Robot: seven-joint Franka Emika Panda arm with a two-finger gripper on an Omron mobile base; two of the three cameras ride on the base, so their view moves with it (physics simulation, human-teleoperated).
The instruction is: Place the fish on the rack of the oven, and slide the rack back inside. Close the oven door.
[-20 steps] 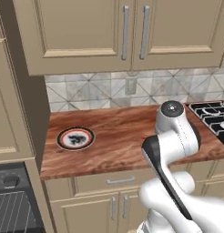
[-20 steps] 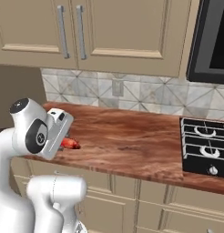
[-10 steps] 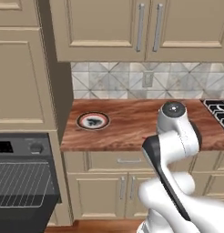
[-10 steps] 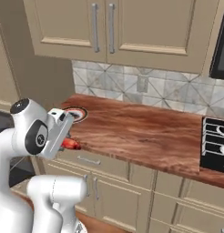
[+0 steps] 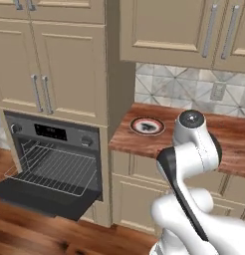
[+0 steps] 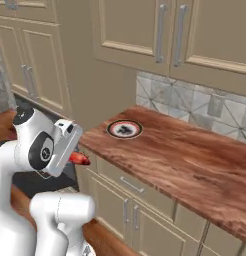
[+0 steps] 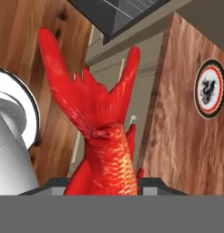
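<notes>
While the black oven door [image 5: 42, 199] lies dropped open with the silver wire rack [image 5: 55, 167] pulled out over it, the gripper [image 6: 70, 156] grasps the red-orange scaly fish [image 7: 102, 136] off the wooden counter's [image 6: 195, 165] left edge, apart from the black-rimmed round plate [image 6: 124, 129].

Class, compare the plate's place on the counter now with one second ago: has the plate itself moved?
No. The plate sits near the counter's left end as before; it shifted in the picture because the base drove toward the oven.
</notes>
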